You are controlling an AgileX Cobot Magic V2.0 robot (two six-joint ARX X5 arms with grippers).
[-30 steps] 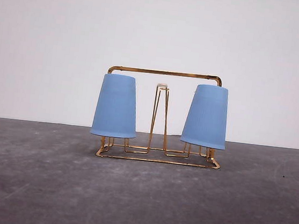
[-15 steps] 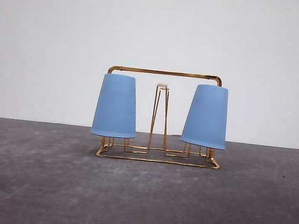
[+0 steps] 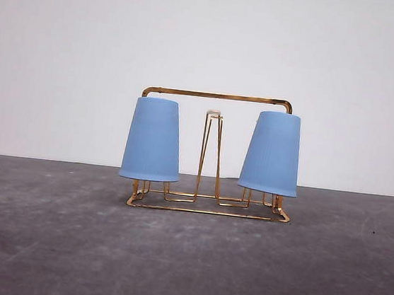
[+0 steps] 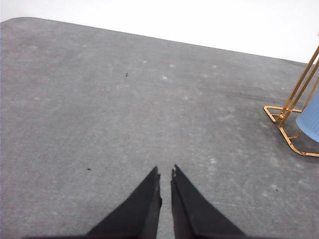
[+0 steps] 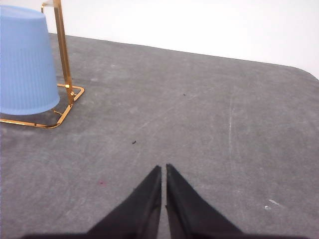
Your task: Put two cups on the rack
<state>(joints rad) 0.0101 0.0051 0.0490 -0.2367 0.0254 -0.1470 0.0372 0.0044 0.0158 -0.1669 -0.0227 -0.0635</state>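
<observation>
Left cup: the left cup [image 3: 153, 140] is seen upside down over a prong at the rack's left end, its rim just above the wire base; its edge shows in the left wrist view [image 4: 310, 122].
Right cup: the right cup [image 3: 272, 153] is hung upside down at the rack's right end, leaning slightly inward at the top; it is seen again in the right wrist view [image 5: 26, 60].
Rack: the rack [image 3: 217, 97] stands on the grey table [image 3: 184, 260], near the white wall; a bare centre prong [image 3: 210, 152] is left between the cups.
Left gripper: the left gripper [image 4: 165, 174] is held over bare table, well apart from the rack; its jaws are drawn together with a thin slit between the tips, and nothing is held.
Right gripper: the right gripper [image 5: 163, 169] is likewise held over bare table, well apart from the rack, jaws drawn together on nothing.
Change: against the two earlier front pictures, nothing is seen to have moved; cups and rack are matched in place and tilt.
Meaning for the task: both cups are judged to be placed and settled, with no swing or slip shown, so the task appears complete.
Risk: the right cup's lean is judged harmless, since it is unchanged across the front pictures.
</observation>
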